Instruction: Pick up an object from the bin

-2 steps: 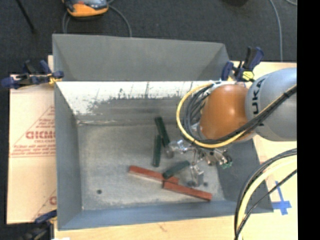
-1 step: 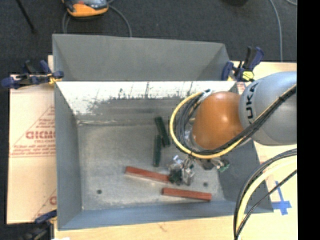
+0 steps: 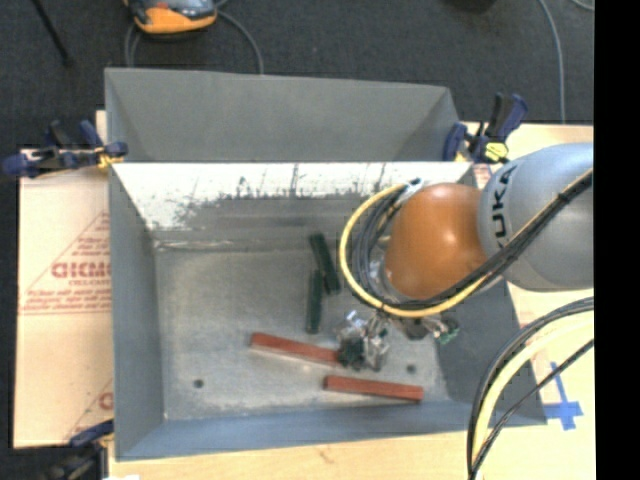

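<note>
Nearest, the near red-brown strip (image 3: 372,388) lies at 5 o'clock on the floor of the bin (image 3: 130,298). Just behind it the gripper (image 3: 362,346) hangs low over the right end of the far red-brown strip (image 3: 290,348) — can't tell if it's wide or narrow. For a clean grab I'd centre across that strip's narrow width & drop straight, clear of the near one. Count — 2 red-brown strips, 2 dark green sticks (image 3: 325,261) at the gripper's 11 o'clock.

Orange-black device (image 3: 168,1) on dark floor (image 3: 330,18)
</note>
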